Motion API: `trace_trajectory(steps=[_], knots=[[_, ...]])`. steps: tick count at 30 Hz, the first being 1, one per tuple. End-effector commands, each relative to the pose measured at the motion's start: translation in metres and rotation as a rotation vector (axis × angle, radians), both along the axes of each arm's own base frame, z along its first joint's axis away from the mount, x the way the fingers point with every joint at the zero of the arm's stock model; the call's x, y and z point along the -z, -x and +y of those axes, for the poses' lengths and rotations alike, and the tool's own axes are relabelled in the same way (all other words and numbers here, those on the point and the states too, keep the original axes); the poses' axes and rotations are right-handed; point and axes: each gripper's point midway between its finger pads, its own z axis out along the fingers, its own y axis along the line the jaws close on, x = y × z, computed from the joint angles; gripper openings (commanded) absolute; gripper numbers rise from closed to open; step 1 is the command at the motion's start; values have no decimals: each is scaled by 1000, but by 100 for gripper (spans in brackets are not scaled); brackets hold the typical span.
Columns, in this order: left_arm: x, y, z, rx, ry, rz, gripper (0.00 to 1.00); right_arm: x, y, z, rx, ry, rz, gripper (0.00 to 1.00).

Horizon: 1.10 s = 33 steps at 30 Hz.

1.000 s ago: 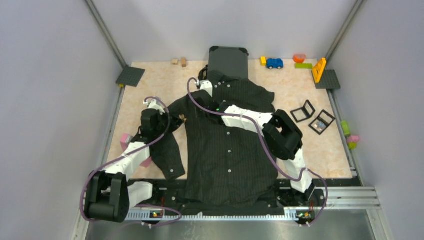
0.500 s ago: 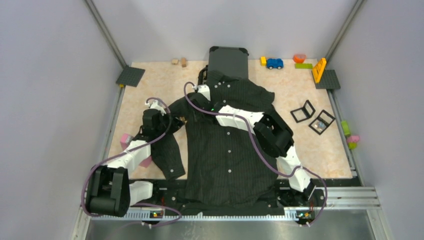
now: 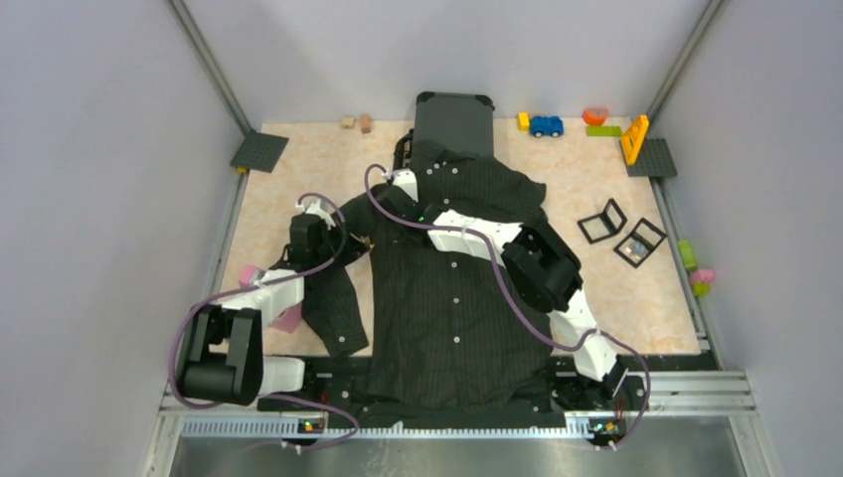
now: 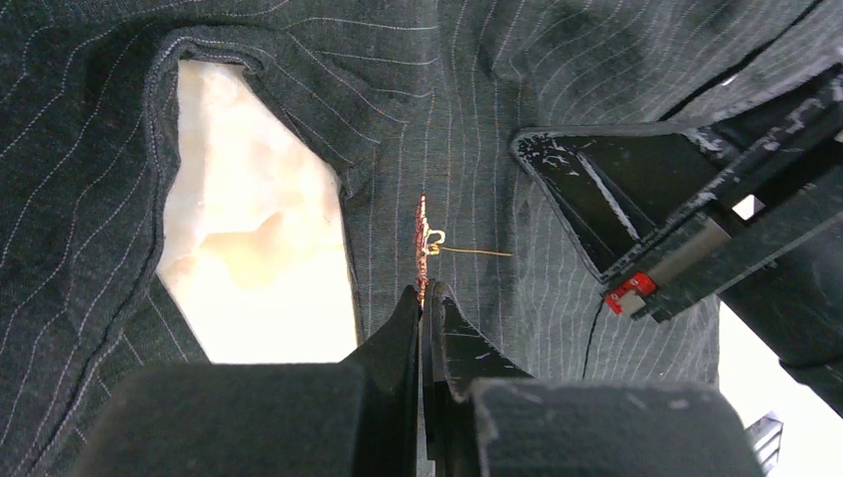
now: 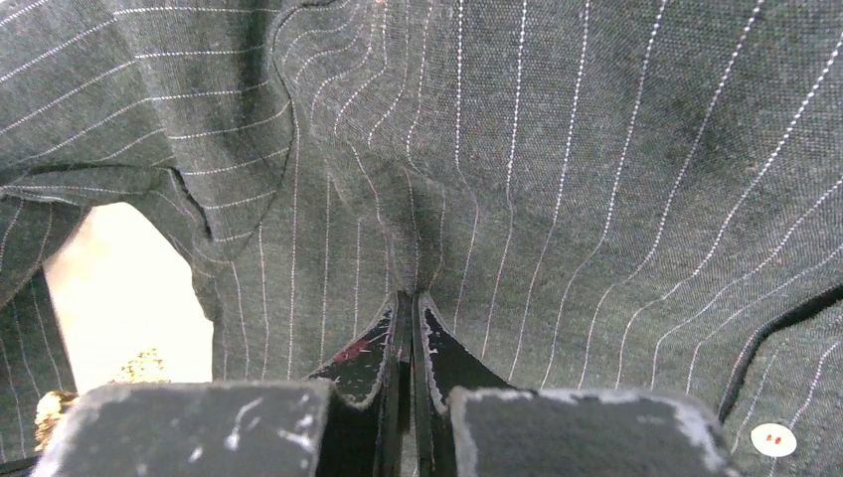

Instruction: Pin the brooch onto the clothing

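Left wrist only: left gripper (image 4: 424, 303) pinched tight on the brooch (image 4: 424, 237) against the shirt (image 4: 477, 119). Right wrist only: right gripper (image 5: 408, 313) clamped onto a shirt fold.

Top external: fixed high behind the arm bases, angled down and forward, taking in the whole table (image 3: 616, 288) and the shirt (image 3: 447, 298). Right wrist: very close, facing along the right gripper (image 5: 410, 298) into pinstriped cloth. Left wrist: equally close, facing along the left gripper (image 4: 425, 298) toward the brooch (image 4: 424, 238), with the right gripper entering at right. Both wrist views share the pale gap of table beside the sleeve
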Motion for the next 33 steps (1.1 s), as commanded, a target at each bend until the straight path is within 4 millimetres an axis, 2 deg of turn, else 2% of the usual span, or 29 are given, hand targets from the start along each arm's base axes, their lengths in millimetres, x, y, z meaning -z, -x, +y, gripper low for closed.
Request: trace_trajectory(steps=[1, 12, 22, 30, 33], knots=[[-16, -23, -6, 37, -5, -73, 0, -33, -3, 12, 2, -72, -75, 0], [-6, -40, -14, 54, -95, -33, 0, -52, 2, 9, -9, -196, -80, 0], [3, -40, -33, 116, -209, -7, 0, -67, 5, 4, -20, -280, -96, 0], [10, -45, -36, 105, -232, 31, 0, -65, 9, 3, -41, -278, -85, 0], [15, -47, -38, 112, -242, 48, 0, -71, 8, 5, -49, -298, -105, 0]])
